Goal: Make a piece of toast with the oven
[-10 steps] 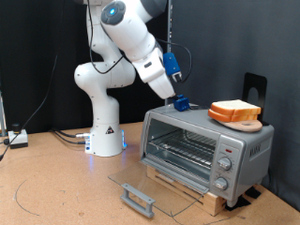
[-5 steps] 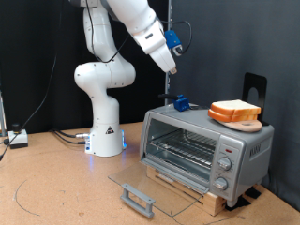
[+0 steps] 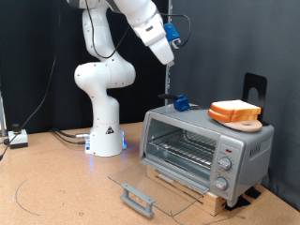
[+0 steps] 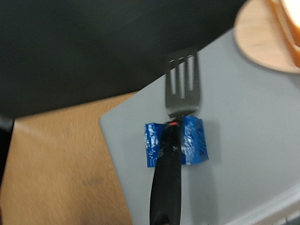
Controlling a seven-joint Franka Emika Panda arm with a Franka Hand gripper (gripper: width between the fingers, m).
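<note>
Gripper [image 3: 170, 56] hangs high over the oven [image 3: 187, 141], at about eleven o'clock from it in the exterior view, well apart from everything on top. I cannot tell whether its fingers are spread or pressed together; neither view shows them plainly, and nothing shows between them.

From the white base the arm climbs and leans over towards the oven, its hand angled down towards the oven's top.

The wrist view looks straight onto a black spatula [image 4: 178, 103] lying on the grey oven top, its handle resting in a blue holder [image 4: 176, 141]. In the exterior view that tool [image 3: 178, 101] lies at the ten o'clock corner of the oven's top.

The piece of toast [image 3: 234, 111] rests on a round wooden board [image 3: 246, 124] towards the two o'clock end of that top. It looks thick enough to be two slices, and I can see one stacked on the other.

The glass door [image 3: 150, 183] lies flat open on the surface [image 3: 47, 187], and the wire rack [image 3: 183, 148] inside is bare. To my eye the opening is done and the work sits between that and loading the bread. With the spatula nearest and centred under the hand, taking it would call for a straight, square drop onto the handle.
</note>
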